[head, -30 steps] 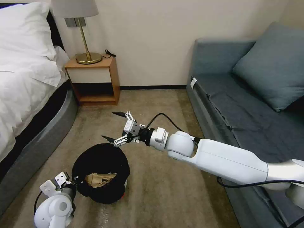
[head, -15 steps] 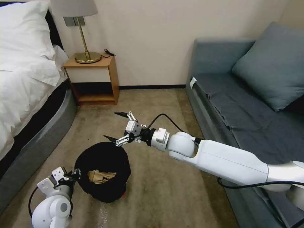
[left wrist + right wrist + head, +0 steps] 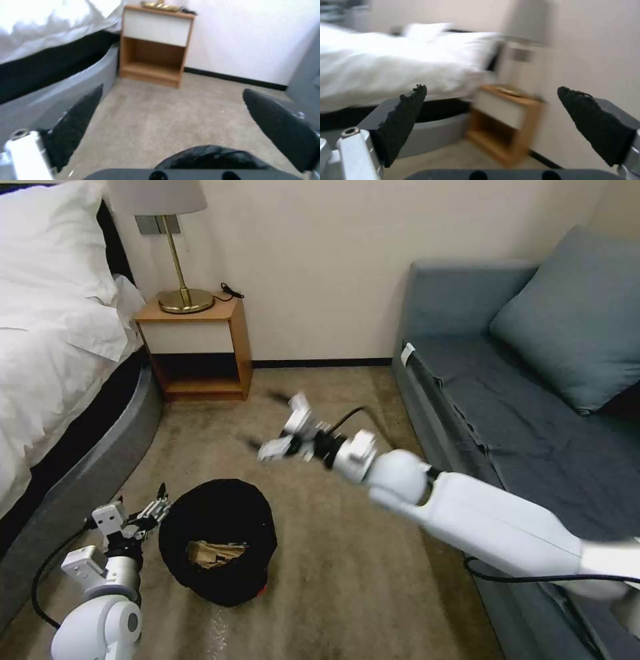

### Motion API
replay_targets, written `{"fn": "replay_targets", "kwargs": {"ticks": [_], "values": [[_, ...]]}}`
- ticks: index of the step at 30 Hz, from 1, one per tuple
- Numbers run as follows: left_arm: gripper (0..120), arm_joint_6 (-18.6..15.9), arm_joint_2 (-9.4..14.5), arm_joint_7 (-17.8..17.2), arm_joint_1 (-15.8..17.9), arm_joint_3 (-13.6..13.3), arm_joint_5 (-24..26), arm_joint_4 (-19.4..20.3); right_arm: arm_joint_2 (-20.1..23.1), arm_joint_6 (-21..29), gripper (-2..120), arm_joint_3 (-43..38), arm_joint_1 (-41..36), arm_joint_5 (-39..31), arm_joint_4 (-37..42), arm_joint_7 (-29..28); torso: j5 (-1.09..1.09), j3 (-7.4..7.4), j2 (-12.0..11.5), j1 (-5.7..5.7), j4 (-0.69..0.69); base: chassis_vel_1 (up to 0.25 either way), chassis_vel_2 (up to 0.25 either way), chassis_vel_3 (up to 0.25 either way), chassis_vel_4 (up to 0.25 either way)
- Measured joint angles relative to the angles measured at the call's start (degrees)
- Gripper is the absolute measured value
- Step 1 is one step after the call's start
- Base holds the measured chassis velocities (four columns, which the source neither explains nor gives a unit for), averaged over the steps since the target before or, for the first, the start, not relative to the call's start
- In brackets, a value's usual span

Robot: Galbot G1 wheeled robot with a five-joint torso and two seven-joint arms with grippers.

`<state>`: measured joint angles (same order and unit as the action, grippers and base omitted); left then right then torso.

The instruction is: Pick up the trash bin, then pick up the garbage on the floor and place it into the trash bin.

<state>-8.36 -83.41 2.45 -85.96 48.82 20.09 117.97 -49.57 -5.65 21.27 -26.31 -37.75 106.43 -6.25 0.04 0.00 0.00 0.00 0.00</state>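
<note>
The room is evenly and softly lit, with no hard shadows or glare. The right gripper (image 3: pixel 279 424) is smeared by motion blur in the head view. The right wrist view is streaked throughout; the bed (image 3: pixel 380 65) is washed out there.

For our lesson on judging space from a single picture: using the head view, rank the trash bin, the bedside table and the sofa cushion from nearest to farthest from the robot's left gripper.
From the left gripper, open beside the bed:
1. Trash bin, on the carpet right next to the gripper.
2. Bedside table, farther back against the wall.
3. Sofa cushion, across the room on the robot's right.
</note>
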Motion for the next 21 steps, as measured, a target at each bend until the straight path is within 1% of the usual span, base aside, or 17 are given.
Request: {"fn": "replay_targets", "kwargs": {"ticks": [1,3,4,5,7,8,9,10,11,12,13,14,15,16,19,20,21], "values": [[109,0.00,0.00,0.00,0.00,0.00,0.00,0.00,0.00,0.00,100,0.00,0.00,0.00,0.00,0.00,0.00,0.00,0.00,0.00,0.00,0.000,0.000,0.000,0.000],[112,0.79,-0.02,0.60,-0.39,-0.40,-1.05,0.67,2.21,0.90,100,-6.46,-5.97,0.21,2.50,-3.65,-0.03,0.00,0.00,0.00,-0.03,0.000,0.000,0.000,0.000],[113,1.38,-0.07,0.98,-0.71,-0.67,-1.60,1.25,3.13,1.14,100,-11.02,-9.61,1.09,3.69,-5.65,0.01,0.00,0.00,0.00,0.00,0.000,0.000,0.000,0.000],[113,1.38,-0.07,0.98,-0.71,-0.67,-1.60,1.25,3.13,1.14,100,-11.02,-9.61,1.09,3.69,-5.65,0.01,0.00,0.00,0.00,0.00,0.000,0.000,0.000,0.000],[114,2.32,-0.23,1.36,-1.63,-1.33,-2.43,2.93,3.69,1.79,100,-23.39,-20.87,4.00,6.59,-9.11,-0.06,-0.01,0.00,-0.01,0.00,0.000,0.000,0.000,0.000],[114,2.32,-0.23,1.36,-1.63,-1.33,-2.43,2.93,3.69,1.79,100,-23.39,-20.87,4.00,6.59,-9.11,-0.06,-0.01,0.00,-0.01,0.00,0.000,0.000,0.000,0.000],[114,2.34,-0.27,1.37,-1.91,-1.44,-2.61,3.39,3.43,1.97,100,-26.55,-24.24,4.85,7.49,-9.71,0.01,0.00,-0.01,0.00,-0.01,0.000,0.000,0.000,0.000],[114,2.67,-0.35,1.41,-2.62,-1.83,-3.22,4.55,2.22,2.10,100,-34.41,-31.19,7.23,10.29,-10.91,0.02,-0.01,0.00,0.00,-0.01,0.000,0.000,0.000,0.000],[114,3.08,-0.36,1.42,-3.19,-2.11,-3.83,5.11,0.99,2.21,100,-39.61,-36.63,9.06,12.54,-11.84,-0.10,-0.01,0.01,-0.01,-0.01,0.000,0.000,0.000,0.000],[113,3.44,-0.36,1.42,-3.59,-2.30,-4.35,5.47,-0.11,2.98,100,-42.97,-40.78,10.60,14.26,-12.48,-0.07,0.00,0.00,0.00,-0.01,0.000,0.000,0.000,0.000],[113,3.44,-0.36,1.42,-3.59,-2.30,-4.35,5.47,-0.11,2.98,100,-42.97,-40.78,10.60,14.26,-12.48,-0.07,0.00,0.00,0.00,-0.01,0.000,0.000,0.000,0.000],[112,4.12,-0.34,1.37,-4.01,-2.50,-5.13,6.04,-1.98,4.02,100,-46.95,-46.29,13.08,16.84,-13.57,0.03,-0.01,0.01,0.00,-0.02,0.000,0.000,0.000,0.000],[110,4.53,-0.35,1.36,-4.33,-2.79,-5.71,6.49,-4.02,5.01,100,-50.22,-50.99,15.69,19.22,-14.50,-0.05,-0.01,0.01,-0.01,-0.02,0.000,0.000,0.000,0.000],[110,4.53,-0.35,1.36,-4.33,-2.79,-5.71,6.49,-4.02,5.01,100,-50.22,-50.99,15.69,19.22,-14.50,-0.05,-0.01,0.01,-0.01,-0.02,0.000,0.000,0.000,0.000],[102,4.50,-0.36,1.06,-4.71,-3.45,-6.52,7.54,-9.17,7.04,100,-53.65,-59.12,20.45,23.92,-15.11,-0.02,-0.02,0.01,-0.01,-0.02,0.000,0.000,0.000,0.000],[102,4.50,-0.36,1.06,-4.71,-3.45,-6.52,7.54,-9.17,7.04,100,-53.65,-59.12,20.45,23.92,-15.11,-0.02,-0.02,0.01,-0.01,-0.02,0.000,0.000,0.000,0.000],[101,4.32,-0.42,0.89,-4.84,-3.64,-6.89,7.78,-10.59,7.63,100,-53.60,-60.90,21.65,24.81,-15.21,-0.04,-0.01,0.01,-0.01,-0.01,0.000,0.000,0.000,0.000]]}}
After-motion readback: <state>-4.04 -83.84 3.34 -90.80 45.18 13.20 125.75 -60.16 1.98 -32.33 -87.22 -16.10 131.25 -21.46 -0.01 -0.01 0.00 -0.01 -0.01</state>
